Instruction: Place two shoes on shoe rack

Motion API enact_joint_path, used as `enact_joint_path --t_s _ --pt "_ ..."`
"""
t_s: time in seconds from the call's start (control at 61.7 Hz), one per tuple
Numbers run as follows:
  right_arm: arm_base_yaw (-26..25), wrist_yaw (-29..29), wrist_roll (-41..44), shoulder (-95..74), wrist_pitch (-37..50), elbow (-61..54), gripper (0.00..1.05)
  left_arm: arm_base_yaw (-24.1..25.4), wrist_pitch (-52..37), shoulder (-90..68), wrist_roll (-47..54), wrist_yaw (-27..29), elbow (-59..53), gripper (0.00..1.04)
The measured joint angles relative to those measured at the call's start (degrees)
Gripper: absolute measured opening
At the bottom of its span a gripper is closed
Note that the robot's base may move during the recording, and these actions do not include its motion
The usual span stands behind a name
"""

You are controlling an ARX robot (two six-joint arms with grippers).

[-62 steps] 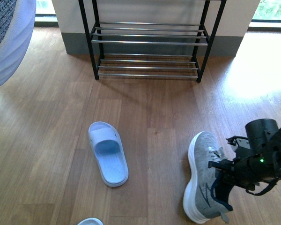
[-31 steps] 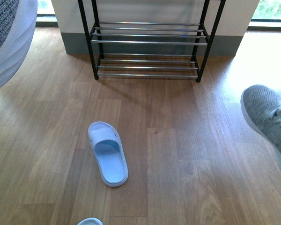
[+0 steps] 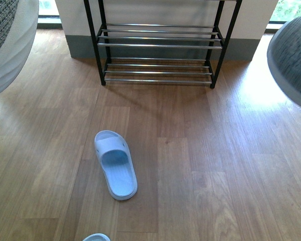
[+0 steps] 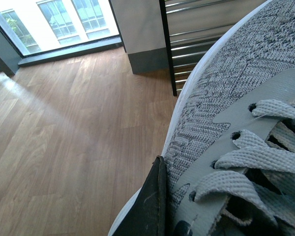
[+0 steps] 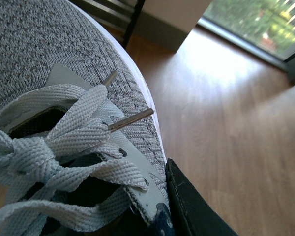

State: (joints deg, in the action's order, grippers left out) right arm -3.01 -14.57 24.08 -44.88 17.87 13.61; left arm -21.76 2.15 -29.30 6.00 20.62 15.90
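Note:
Both grey knit sneakers are held up in the air. In the front view the left sneaker [image 3: 7,45] fills the top left corner and the right sneaker [image 3: 293,55] hangs at the top right; neither arm shows there. The black-framed shoe rack [image 3: 160,45] with chrome bars stands against the far wall, its shelves bare. In the left wrist view a black finger [image 4: 150,206] presses the side of the left sneaker [image 4: 236,98], with the rack [image 4: 187,44] beyond the toe. In the right wrist view a black finger [image 5: 191,206] presses the right sneaker [image 5: 49,59].
A pale blue slipper [image 3: 115,165] lies on the wooden floor in front of the rack, left of centre. The tip of a second slipper [image 3: 96,237] shows at the bottom edge. Windows reach the floor on both sides of the rack's wall.
The right sneaker has risen from the floor at the lower right to the upper right of the front view. The right arm has left that view. The left sneaker has barely moved.

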Motion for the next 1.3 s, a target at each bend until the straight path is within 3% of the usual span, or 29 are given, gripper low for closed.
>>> enact_joint_path --t_s 0.211,1.296 --pt "2.21 -0.98 -0.74 17.79 -5.42 -5.11 0.01 0.0 0.0 0.0 0.0 0.0 0.0 0.02" --pt "2.34 -1.36 -0.74 18.34 -5.46 -5.11 0.01 0.0 0.0 -0.02 0.0 0.0 0.0 0.02"
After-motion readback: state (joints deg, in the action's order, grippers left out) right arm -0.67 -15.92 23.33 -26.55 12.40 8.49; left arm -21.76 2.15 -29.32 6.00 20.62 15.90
